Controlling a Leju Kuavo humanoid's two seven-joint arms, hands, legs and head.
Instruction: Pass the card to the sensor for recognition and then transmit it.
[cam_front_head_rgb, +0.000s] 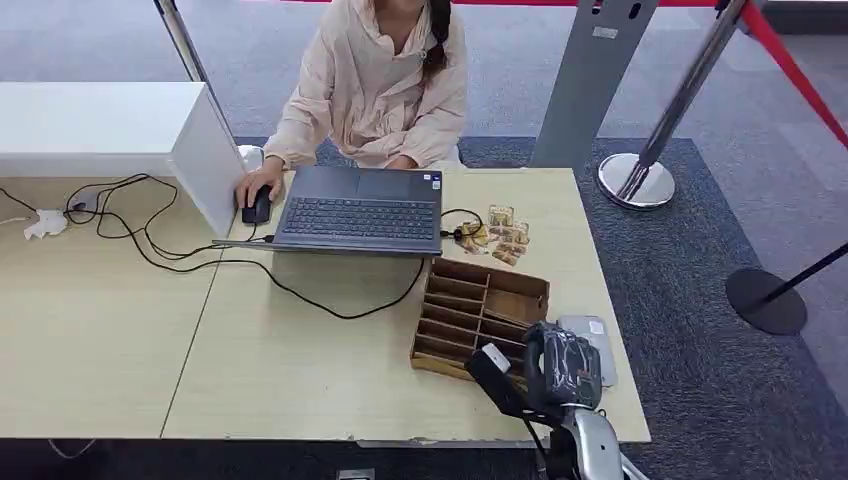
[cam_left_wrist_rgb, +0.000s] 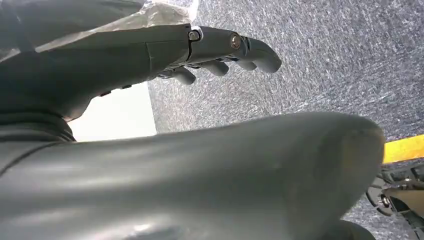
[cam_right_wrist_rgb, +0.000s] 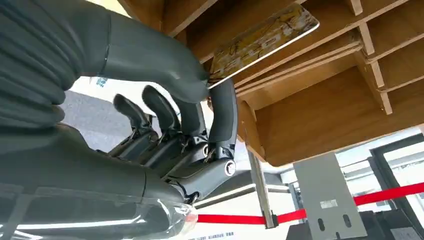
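A yellow-patterned card (cam_right_wrist_rgb: 265, 37) is pinched between the thumb and a finger of my right hand (cam_right_wrist_rgb: 200, 125), close against the slotted wooden card rack (cam_right_wrist_rgb: 320, 110). In the head view my right hand (cam_front_head_rgb: 562, 365) hovers over the near right corner of that rack (cam_front_head_rgb: 480, 310), at the table's front right. The flat grey-white sensor pad (cam_front_head_rgb: 597, 340) lies on the table just right of the rack, beside the hand. My left hand (cam_left_wrist_rgb: 220, 50) hangs over grey carpet with its fingers apart and nothing in it.
A person (cam_front_head_rgb: 380, 80) sits across the table with a hand on a mouse (cam_front_head_rgb: 258, 205) beside a laptop (cam_front_head_rgb: 360, 210). Several loose cards (cam_front_head_rgb: 500, 235) lie behind the rack. Black cables (cam_front_head_rgb: 150, 245) cross the table's left; a white box (cam_front_head_rgb: 110, 125) stands far left. Barrier posts (cam_front_head_rgb: 635, 175) stand right.
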